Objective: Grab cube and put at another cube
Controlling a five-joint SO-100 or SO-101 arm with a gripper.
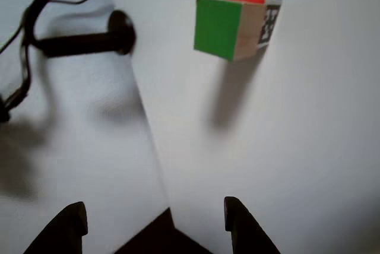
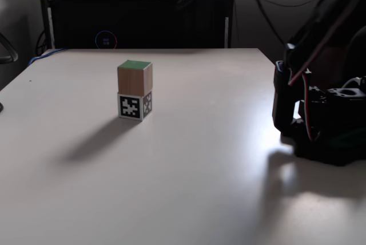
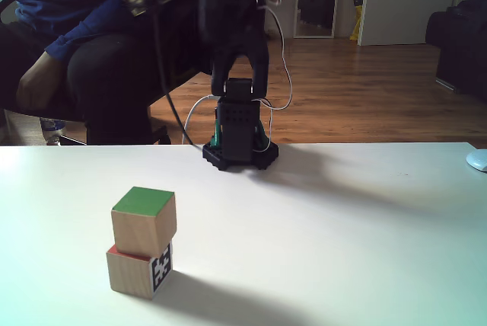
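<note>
In the other view, the gripper (image 1: 154,221) has its two dark fingertips spread apart at the bottom edge, with nothing between them, well apart from the cubes. The cube (image 1: 228,27), green face toward this camera, rests stacked on another cube (image 1: 261,10), whose red-orange edge and black-and-white marker show beyond it. In both fixed views the cube (image 2: 135,77) (image 3: 144,222) sits on top, slightly rotated against the lower one (image 2: 135,106) (image 3: 138,271). The stack stands on the white table (image 2: 217,159). A seated person (image 3: 76,44) is behind the arm base (image 3: 238,135).
</note>
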